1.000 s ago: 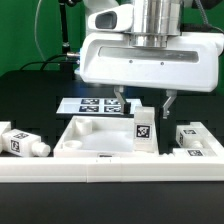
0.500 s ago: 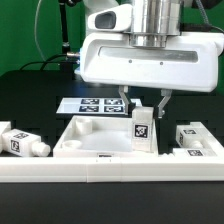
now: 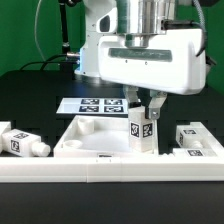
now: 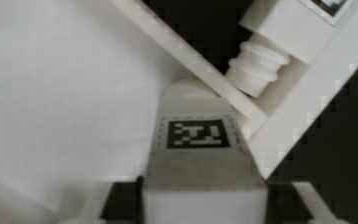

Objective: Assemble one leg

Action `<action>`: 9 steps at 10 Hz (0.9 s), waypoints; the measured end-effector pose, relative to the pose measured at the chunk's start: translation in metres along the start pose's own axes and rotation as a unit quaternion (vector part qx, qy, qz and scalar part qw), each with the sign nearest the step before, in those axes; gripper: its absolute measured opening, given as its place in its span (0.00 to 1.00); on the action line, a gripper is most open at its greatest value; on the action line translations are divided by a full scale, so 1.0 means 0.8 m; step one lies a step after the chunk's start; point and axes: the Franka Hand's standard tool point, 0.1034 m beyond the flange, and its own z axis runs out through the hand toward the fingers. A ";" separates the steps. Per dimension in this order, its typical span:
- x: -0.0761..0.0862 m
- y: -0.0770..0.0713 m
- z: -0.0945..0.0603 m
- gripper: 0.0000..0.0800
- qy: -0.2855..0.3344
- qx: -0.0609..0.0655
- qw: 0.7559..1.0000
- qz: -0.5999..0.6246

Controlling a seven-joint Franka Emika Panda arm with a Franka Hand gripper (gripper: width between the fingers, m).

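A leg, a small white post with a square tag on its side, stands upright at the corner of the large white tray-like piece, on the exterior view's right. My gripper is right above it, closed on it, with one finger on each side of the leg's top. In the wrist view the leg fills the space between the fingers. The fingers touch it.
Another leg lies on the exterior view's left and one more on its right. The marker board lies behind the tray. A white rail runs along the front. The wrist view shows a leg's screw end beyond the tray rim.
My gripper has closed and turned, and its fingers now grip the top of the upright leg. The leg has turned with it.
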 end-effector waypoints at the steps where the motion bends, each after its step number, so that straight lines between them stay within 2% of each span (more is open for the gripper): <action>1: 0.001 0.000 0.000 0.36 -0.004 -0.001 0.999 0.047; 2: 0.003 0.001 -0.001 0.36 -0.008 -0.005 0.997 0.071; 5: 0.002 0.001 -0.001 0.36 -0.010 -0.002 0.994 0.105; 6: 0.002 0.000 -0.001 0.55 -0.010 -0.003 0.996 0.088; 7: -0.003 -0.001 -0.002 0.71 -0.010 -0.009 0.998 0.063; 8: -0.005 -0.004 -0.004 0.71 -0.007 -0.008 1.000 -0.002; 9: -0.003 -0.005 -0.005 0.79 -0.007 -0.006 0.999 -0.048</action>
